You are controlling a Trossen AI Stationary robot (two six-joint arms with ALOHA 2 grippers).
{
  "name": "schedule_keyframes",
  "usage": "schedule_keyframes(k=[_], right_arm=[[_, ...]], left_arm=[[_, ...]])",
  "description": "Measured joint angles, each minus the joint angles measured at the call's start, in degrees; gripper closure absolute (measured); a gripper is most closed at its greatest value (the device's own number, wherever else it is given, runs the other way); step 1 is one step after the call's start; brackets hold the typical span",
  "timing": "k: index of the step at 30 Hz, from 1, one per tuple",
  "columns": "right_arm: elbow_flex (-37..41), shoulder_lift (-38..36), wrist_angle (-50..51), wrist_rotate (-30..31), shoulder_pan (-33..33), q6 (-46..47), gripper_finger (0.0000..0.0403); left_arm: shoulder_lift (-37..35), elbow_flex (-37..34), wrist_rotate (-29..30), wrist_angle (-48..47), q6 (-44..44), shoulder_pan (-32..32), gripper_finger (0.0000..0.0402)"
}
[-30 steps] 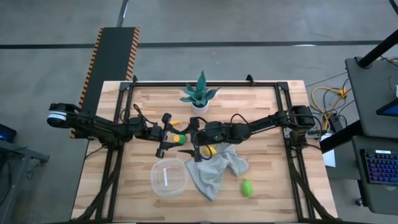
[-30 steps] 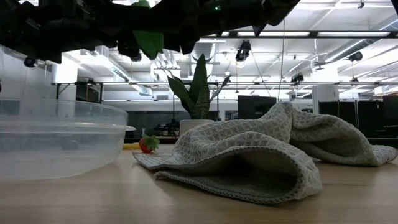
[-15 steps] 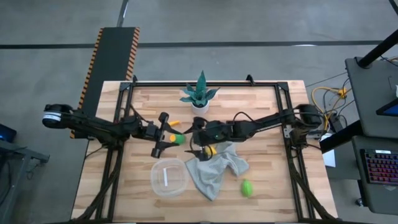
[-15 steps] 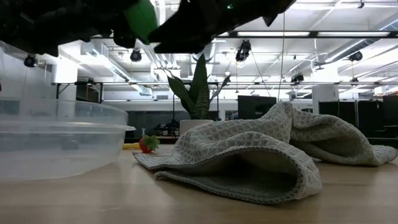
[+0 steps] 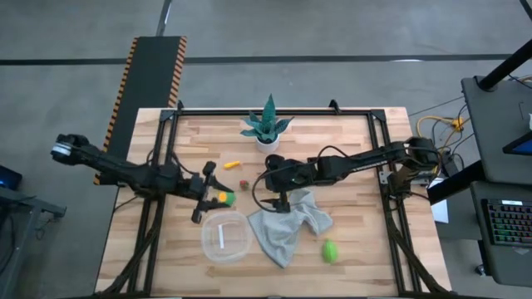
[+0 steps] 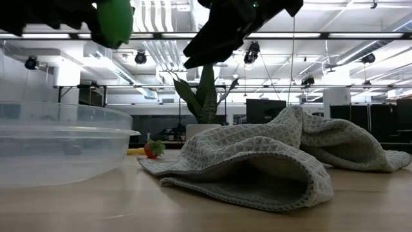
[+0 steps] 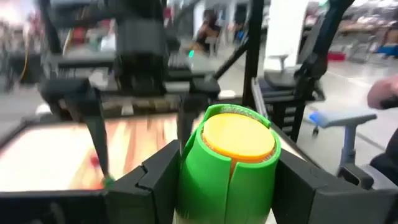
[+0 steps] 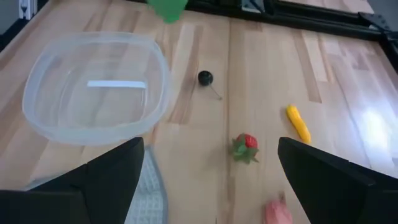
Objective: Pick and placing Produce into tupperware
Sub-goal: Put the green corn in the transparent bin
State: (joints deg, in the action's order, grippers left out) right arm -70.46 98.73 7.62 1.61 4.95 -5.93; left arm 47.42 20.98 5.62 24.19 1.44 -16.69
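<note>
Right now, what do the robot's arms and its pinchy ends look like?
Both arms are thin, dark and jointed, with black cables looping along them. The left arm has a pale grey cap at its far end. The left gripper and right gripper have chunky, matte black, flat-sided jaws.

You see two slim black jointed arms with looping black cables; the left gripper has blocky black fingers, like the right gripper.
</note>
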Motion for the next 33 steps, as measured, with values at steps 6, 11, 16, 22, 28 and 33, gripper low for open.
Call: schedule_keyframes(k=[6, 11, 16, 22, 28, 33], right_arm=[[0.0, 0.0, -0.2, 0.0, 0.0, -0.4, 0.0039], [-0.5, 0.0, -0.7, 0.0, 0.0, -0.3, 0.0039], [-0.5, 0.0, -0.7, 0.0, 0.0, -0.6, 0.0039], [-0.4, 0.0, -0.6, 0.0, 0.0, -1.3, 0.0039], [-0.4, 0.0, -0.5, 0.0, -0.2, -2.2, 0.0039], [-0.4, 0.0, -0.5, 0.0, -0.4, -2.9, 0.0039]], left_arm=[[3.3, 6.0, 8.1, -9.0, 3.0, -10.3, 0.0231], [7.6, 12.3, 15.0, -20.6, 10.9, -15.8, 0.0231], [13.9, 16.7, 16.1, -32.9, 23.5, -17.6, 0.0231], [20.8, 19.7, 13.1, -36.1, 29.3, -17.9, 0.0231], [27.1, 23.8, 8.6, -45.9, 37.2, -17.9, 0.0231], [31.0, 24.9, 6.5, -49.2, 40.7, -17.9, 0.0231]])
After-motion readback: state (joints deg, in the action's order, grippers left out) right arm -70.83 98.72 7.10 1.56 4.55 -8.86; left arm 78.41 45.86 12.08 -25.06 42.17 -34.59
